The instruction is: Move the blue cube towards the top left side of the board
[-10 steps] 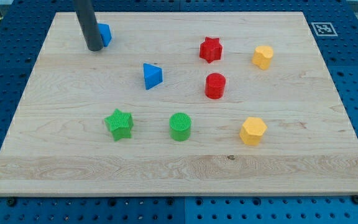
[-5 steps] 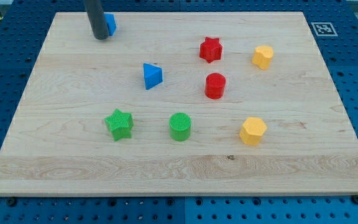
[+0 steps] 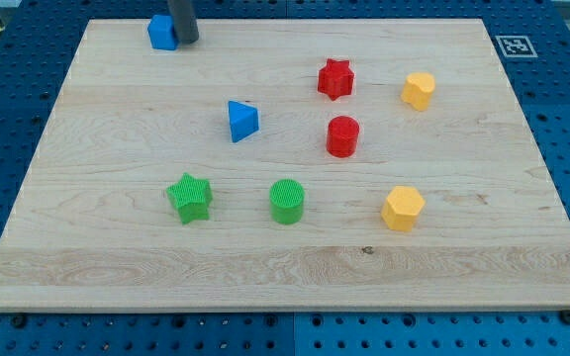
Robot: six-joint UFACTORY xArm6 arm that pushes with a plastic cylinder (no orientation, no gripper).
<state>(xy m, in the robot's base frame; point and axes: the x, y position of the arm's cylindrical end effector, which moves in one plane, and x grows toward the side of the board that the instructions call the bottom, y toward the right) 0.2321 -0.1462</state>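
Worktop [image 3: 522, 247]: a wooden board is seen on a blue pegged base; the blue cube is taken as the landmark for all places below.
Blue cube [image 3: 161, 32]: it is placed close to the board's top edge, in the left part, so the task is judged nearly done.
Step in hand: a last short push toward the view's left is judged enough; it is better made slowly and through the cube's middle, so that the cube is not turned or sent over the top edge.
Other blocks: the blue triangular block [image 3: 242, 121], red star [image 3: 335, 78] and the rest are found well below and right of the cube, out of the path.
My tip [image 3: 186, 40]: no hand is fitted, so nothing is grasped; the rod end is set just beside the cube's right face, seemingly touching.
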